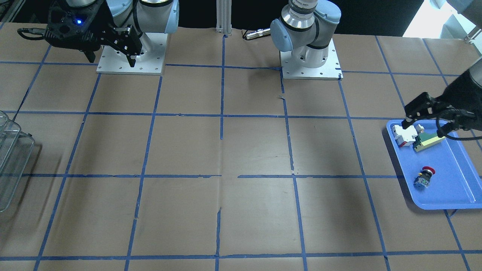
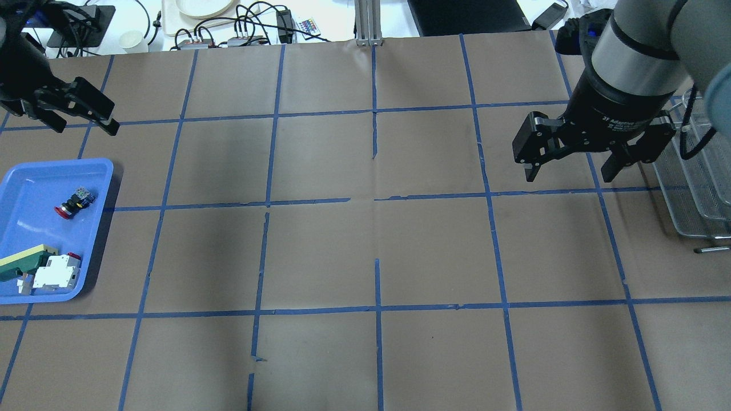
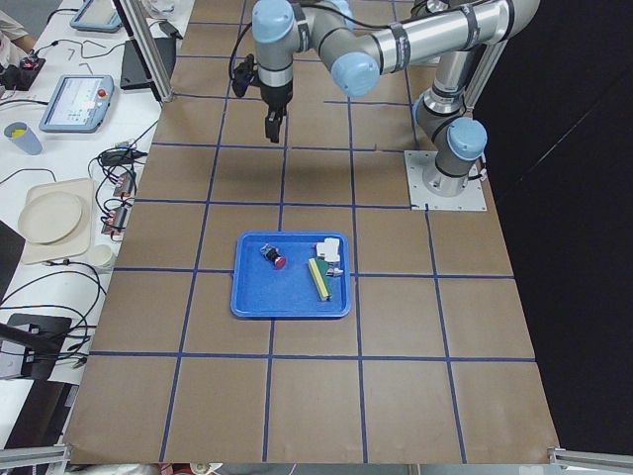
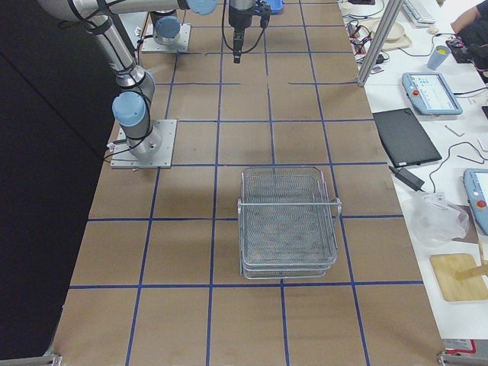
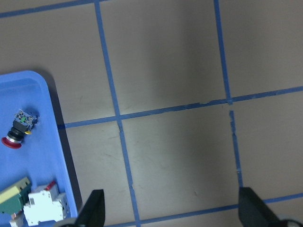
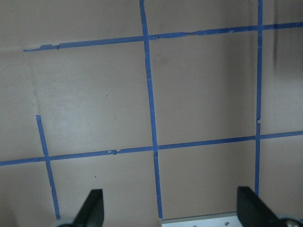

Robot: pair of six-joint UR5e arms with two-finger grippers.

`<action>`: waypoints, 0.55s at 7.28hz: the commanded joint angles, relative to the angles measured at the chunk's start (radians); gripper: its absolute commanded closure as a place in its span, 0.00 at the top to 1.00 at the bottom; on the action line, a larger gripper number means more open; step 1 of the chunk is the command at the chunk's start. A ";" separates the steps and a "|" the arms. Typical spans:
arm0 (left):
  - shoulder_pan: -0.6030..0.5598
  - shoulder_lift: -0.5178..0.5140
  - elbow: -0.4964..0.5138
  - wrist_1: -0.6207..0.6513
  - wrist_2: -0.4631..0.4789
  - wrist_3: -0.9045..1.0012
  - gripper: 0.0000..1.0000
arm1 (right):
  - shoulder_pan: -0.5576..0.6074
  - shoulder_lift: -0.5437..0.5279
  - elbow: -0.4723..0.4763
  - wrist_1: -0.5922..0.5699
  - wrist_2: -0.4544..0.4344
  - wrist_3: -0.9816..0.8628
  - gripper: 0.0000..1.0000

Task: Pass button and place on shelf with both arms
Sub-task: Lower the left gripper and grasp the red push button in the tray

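Note:
The button [image 1: 424, 177], with a red cap and a dark body, lies on its side in the blue tray [image 1: 457, 188]. It also shows in the overhead view [image 2: 73, 202] and the left wrist view [image 5: 19, 127]. My left gripper [image 2: 84, 127] hangs open and empty in the air, just beyond the tray's far edge, apart from the button. The wire-mesh shelf [image 2: 694, 188] stands at the table's right side and shows whole in the exterior right view [image 4: 288, 225]. My right gripper [image 2: 568, 174] hangs open and empty above the table, just left of the shelf.
A white-and-red block [image 2: 55, 271] and a green-and-yellow wedge [image 2: 23, 260] lie together in the tray's near end, apart from the button. Brown paper with blue tape grid lines covers the table. Both arm bases [image 1: 310, 56] stand on plates at the robot's edge.

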 commanded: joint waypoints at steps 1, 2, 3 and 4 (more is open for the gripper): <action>0.189 -0.201 0.011 0.176 -0.018 0.320 0.99 | 0.000 -0.002 0.000 -0.022 0.002 -0.003 1.00; 0.225 -0.283 0.022 0.356 -0.021 0.510 0.99 | 0.000 -0.007 -0.003 -0.020 0.002 -0.004 1.00; 0.239 -0.314 -0.007 0.416 -0.085 0.580 0.98 | 0.000 -0.004 -0.002 -0.020 0.011 -0.006 1.00; 0.279 -0.319 -0.045 0.417 -0.134 0.602 0.98 | 0.000 0.004 0.004 -0.011 0.011 -0.004 1.00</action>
